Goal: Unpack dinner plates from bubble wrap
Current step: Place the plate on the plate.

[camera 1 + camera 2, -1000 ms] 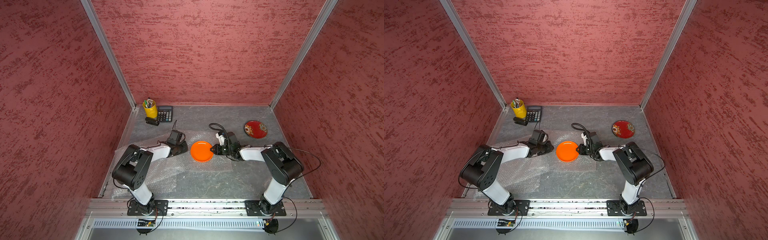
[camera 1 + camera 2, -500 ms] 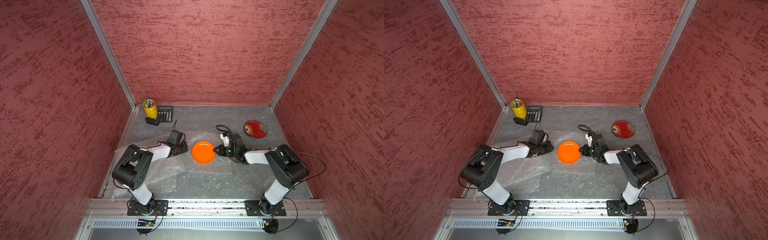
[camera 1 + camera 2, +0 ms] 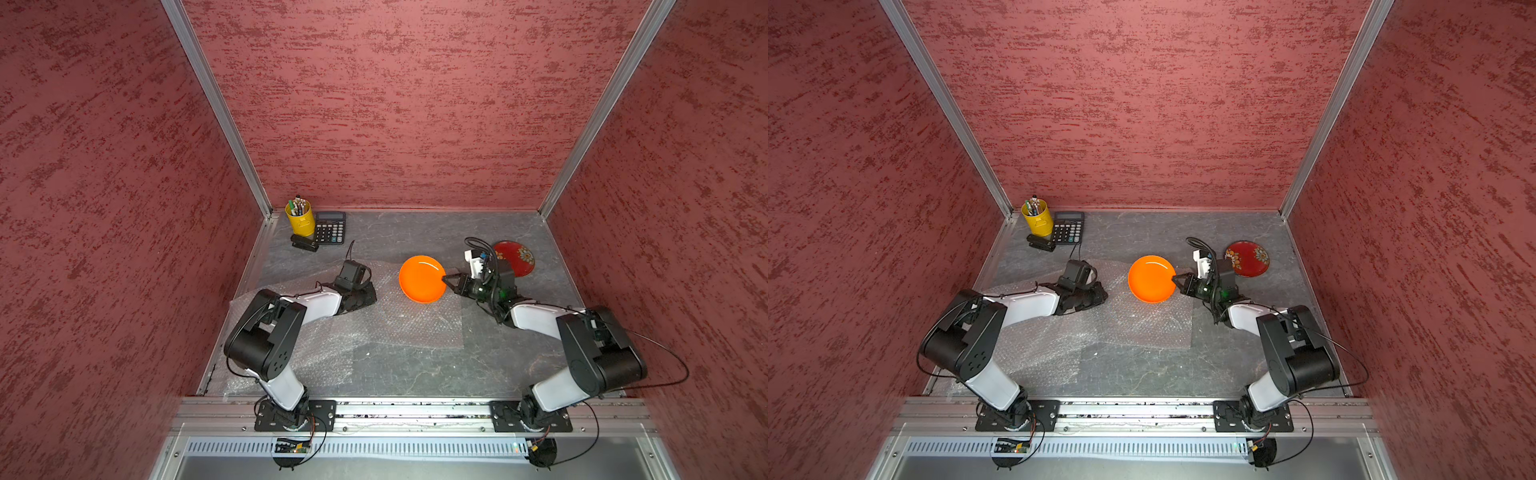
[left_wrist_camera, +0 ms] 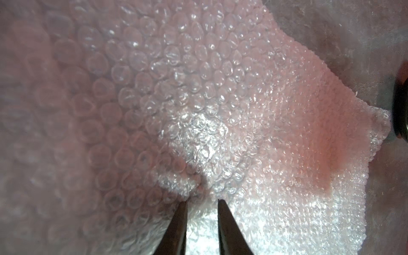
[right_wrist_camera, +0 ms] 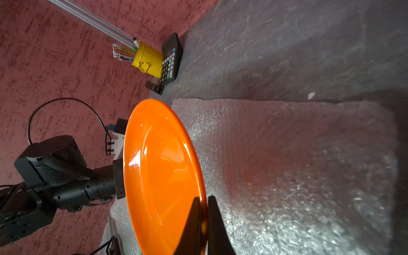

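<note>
Orange plate (image 3: 420,278), in both top views, lies between the claws over the bubble wrap (image 3: 395,328), its rim at the right claw (image 3: 444,277). The red flowered plate (image 3: 517,257) sits just behind that claw.

In the left wrist view, the left claw (image 4: 202,202) holds narrowly parted fingers over puckered wrap.

In the right wrist view, the right claw (image 5: 204,212) is clamped on the plate's rim.

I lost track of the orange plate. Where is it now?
In both top views the orange plate is mid-table over the bubble wrap, its rim pinched by the right gripper; the red flowered plate lies just beyond that gripper.
</note>
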You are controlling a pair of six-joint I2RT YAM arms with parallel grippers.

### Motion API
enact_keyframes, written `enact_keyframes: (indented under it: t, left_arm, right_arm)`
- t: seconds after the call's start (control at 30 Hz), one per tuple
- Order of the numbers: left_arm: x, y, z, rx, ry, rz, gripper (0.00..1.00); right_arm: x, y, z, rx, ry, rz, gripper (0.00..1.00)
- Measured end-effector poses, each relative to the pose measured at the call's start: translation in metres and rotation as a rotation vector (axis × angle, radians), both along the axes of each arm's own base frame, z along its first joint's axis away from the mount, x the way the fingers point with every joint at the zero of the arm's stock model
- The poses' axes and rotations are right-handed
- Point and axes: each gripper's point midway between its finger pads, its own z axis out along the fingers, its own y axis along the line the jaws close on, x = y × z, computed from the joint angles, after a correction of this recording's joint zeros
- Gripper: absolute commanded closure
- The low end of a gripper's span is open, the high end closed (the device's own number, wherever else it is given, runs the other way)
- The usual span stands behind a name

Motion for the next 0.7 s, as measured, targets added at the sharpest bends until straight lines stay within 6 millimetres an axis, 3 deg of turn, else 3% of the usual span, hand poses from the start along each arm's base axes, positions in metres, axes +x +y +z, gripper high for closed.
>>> enact_keyframes:
  t: [0.23,0.7]
  left_arm:
    - [0.000,-0.001,0.000,-0.001,0.001,0.006,0.73]
    - [0.000,0.000,0.000,-0.003,0.002,0.014,0.73]
  right_arm:
    - [0.018,-0.042,0.017,0.020,-0.039,-0.108,1.00]
    - [0.047,-0.151,0.034,0.057,-0.085,-0.413,1.00]
